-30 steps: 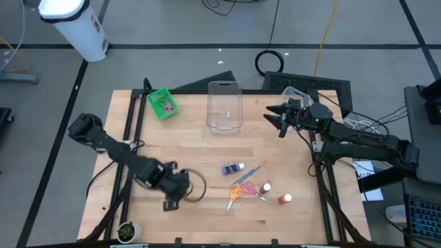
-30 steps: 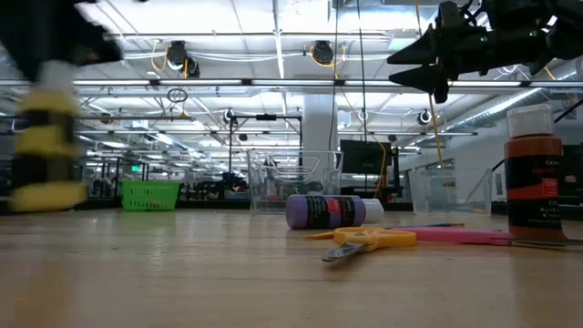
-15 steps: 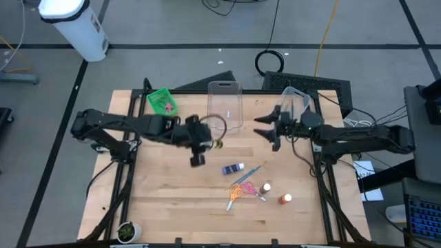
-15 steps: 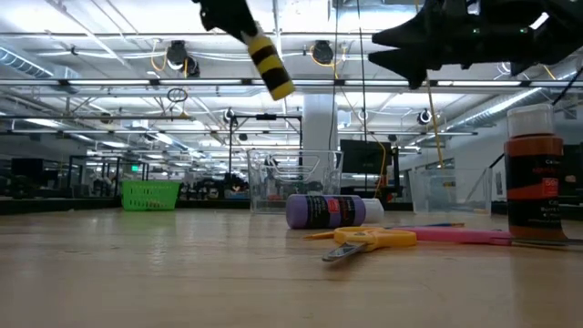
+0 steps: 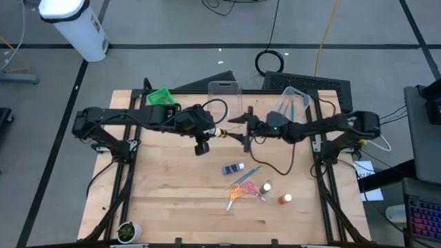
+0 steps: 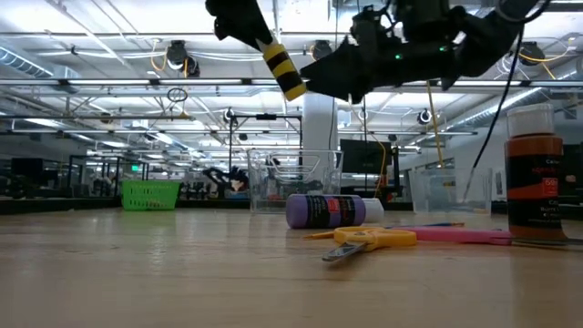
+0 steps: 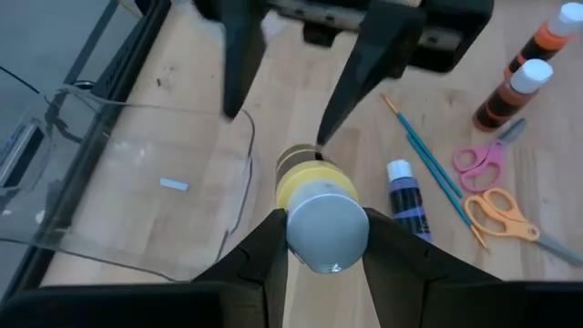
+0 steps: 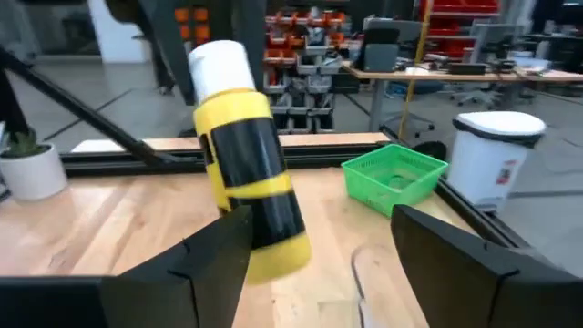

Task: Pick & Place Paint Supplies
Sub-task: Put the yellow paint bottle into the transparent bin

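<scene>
Left claw (image 5: 209, 133) clenched on yellow paint bottle (image 5: 219, 132), held aloft just beside clear tub (image 5: 225, 105). Right claw (image 5: 242, 128) spread, fingers flanking bottle's end, gripping nothing. Right wrist view shows bottle's black label; low view shows it high above counter (image 6: 182, 273).

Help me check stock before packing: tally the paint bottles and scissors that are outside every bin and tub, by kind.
Paint bottles: 4 (yellow bottle in the left gripper, purple bottle, two orange-red bottles)
Scissors: 2 (orange scissors, pink scissors)
Total: 6
</scene>
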